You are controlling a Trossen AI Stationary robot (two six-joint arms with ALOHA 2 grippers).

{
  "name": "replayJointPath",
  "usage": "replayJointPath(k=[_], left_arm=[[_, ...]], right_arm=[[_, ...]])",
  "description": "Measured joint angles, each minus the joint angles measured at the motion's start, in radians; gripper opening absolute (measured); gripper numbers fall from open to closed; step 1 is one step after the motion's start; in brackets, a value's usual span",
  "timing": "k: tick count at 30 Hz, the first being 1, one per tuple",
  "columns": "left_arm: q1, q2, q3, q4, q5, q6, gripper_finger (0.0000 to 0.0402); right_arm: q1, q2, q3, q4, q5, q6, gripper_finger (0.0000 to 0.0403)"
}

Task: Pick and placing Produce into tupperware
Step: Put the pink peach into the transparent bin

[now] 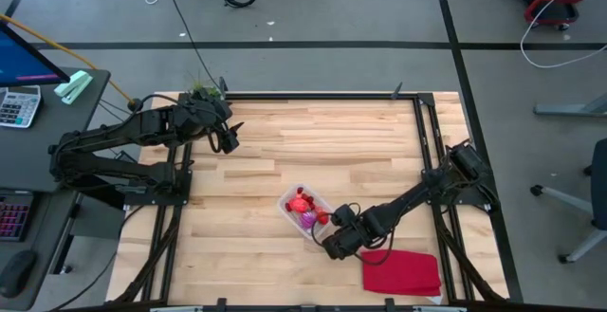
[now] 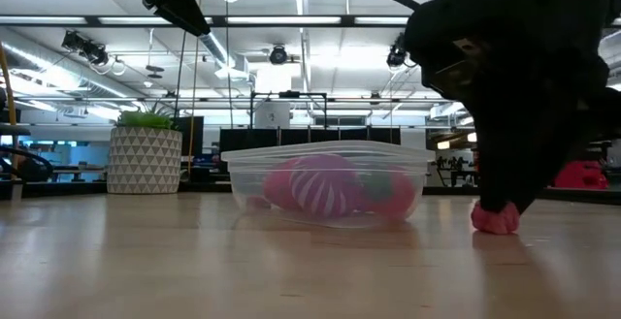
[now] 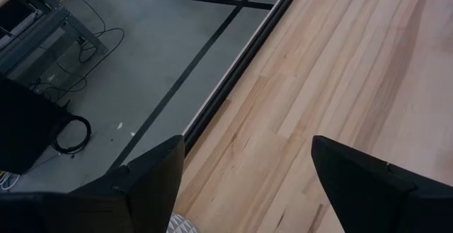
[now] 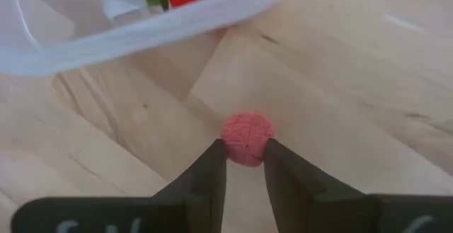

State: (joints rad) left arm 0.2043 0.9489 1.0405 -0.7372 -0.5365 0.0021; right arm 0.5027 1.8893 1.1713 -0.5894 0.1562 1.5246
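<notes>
The clear tupperware (image 1: pixel 305 212) stands mid-table and holds several red and pink-striped produce pieces (image 2: pixel 325 185). It also shows in the right wrist view (image 4: pixel 106 42). A small round red-pink piece (image 4: pixel 246 139) lies on the wood just beside the tupperware, toward the table's near right. It also shows in the low view (image 2: pixel 495 219). My right gripper (image 4: pixel 244 155) is down at this piece, closed on it. In the high view the right gripper (image 1: pixel 334 246) hides the piece. My left gripper (image 3: pixel 248 190) is open and empty, raised over the table's far left (image 1: pixel 228 139). My right gripper pinches the small red-pink piece by its two sides (image 4: pixel 228 146), only at the free ends of the fingers (image 4: pixel 212 169). The fingers slant down at it from the table's right. The piece sits with its underside on the wood (image 2: pixel 495 230).
A flat red cloth (image 1: pixel 403 272) lies at the near right, just to the near side of my right gripper. A green plant in a white patterned pot (image 2: pixel 146 154) stands at the far left corner (image 1: pixel 204 89). Bare wood (image 1: pixel 322 141) lies between the two arms.
</notes>
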Motion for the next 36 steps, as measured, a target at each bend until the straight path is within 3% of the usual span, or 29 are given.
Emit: replayJointPath(k=[9, 17, 21, 29, 36], left_arm=[[0.000, 0.000, 0.000, 0.000, 0.000, 0.000, 0.0316], [0.000, 0.000, 0.000, 0.000, 0.000, 0.000, 0.0316], [0.000, 0.000, 0.000, 0.001, 0.000, 0.000, 0.0316], [0.000, 0.000, 0.000, 0.000, 0.000, 0.000, 0.0316], [0.000, 0.000, 0.000, 0.001, 0.000, 0.000, 0.0316]], right_arm=[[-0.039, -0.009, 0.001, -0.048, -0.025, 0.018, 0.0095], [-0.035, -0.104, 0.000, -0.155, -0.052, 0.053, 0.0088], [-0.036, -0.181, 0.000, -0.155, 0.058, 0.033, 0.0090], [-0.043, -0.275, 0.000, -0.099, 0.454, -0.075, 0.0089], [-0.117, -0.147, 0.000, 0.201, 0.349, -0.306, 0.0096]])
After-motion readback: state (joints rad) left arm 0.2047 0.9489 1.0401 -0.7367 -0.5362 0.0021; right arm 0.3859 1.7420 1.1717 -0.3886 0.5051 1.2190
